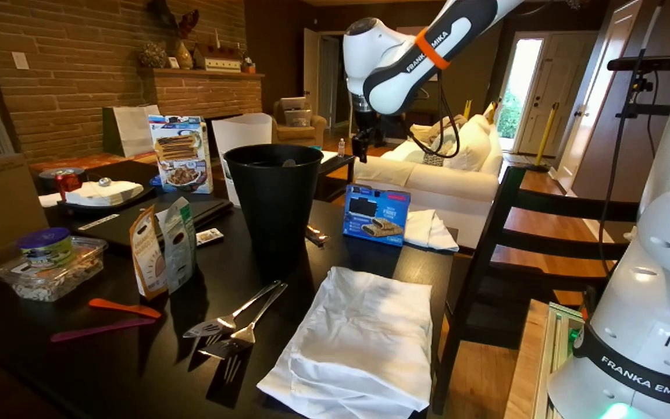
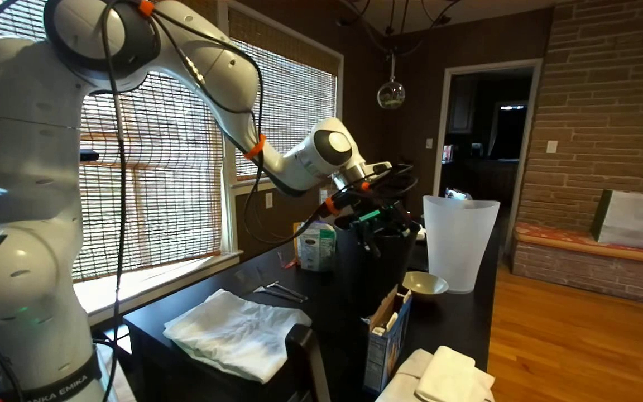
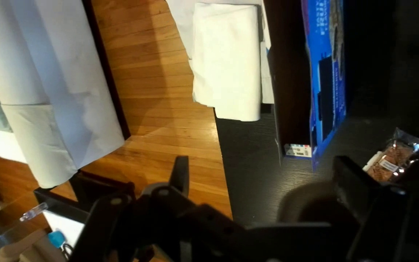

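The rounded white arm [image 2: 25, 162] has orange bands [image 1: 431, 49], black cables [image 2: 122, 212], white FRANKA EMIKA lettering [image 1: 646, 377] and black fingers [image 3: 180, 176].

In an exterior view there's basically a bin [image 1: 274, 209] on the table [image 1: 137, 372], pouches [image 1: 180, 250] left of it, snack box [image 1: 377, 215] right, and serving utensils [image 1: 245, 334] plus a cloth [image 1: 367, 331] out front.

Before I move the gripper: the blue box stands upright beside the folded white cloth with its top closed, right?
Not quite: in an exterior view the blue box shows an open top, not a closed one. It does stand upright beside the folded white cloth.
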{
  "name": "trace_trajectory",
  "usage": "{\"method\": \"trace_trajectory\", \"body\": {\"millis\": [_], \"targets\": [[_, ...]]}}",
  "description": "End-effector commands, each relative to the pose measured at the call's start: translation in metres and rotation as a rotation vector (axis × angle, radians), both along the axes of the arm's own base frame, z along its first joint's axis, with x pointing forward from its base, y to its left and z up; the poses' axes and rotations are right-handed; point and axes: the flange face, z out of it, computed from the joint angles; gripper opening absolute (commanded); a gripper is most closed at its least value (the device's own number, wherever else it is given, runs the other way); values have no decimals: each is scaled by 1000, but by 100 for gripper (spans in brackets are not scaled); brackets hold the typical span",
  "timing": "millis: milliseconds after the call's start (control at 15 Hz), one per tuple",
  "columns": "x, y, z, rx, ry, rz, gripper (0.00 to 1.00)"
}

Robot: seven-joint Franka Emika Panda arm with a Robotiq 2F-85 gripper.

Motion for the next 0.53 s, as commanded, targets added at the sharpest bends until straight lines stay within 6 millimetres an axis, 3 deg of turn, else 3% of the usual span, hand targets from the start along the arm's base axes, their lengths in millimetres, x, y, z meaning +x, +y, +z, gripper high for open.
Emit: {"method": "trace_trajectory", "body": {"millis": [0, 467], "targets": [[10, -4, 35, 59, 29, -22, 100], [15, -19, 62, 78, 33, -68, 100]]}}
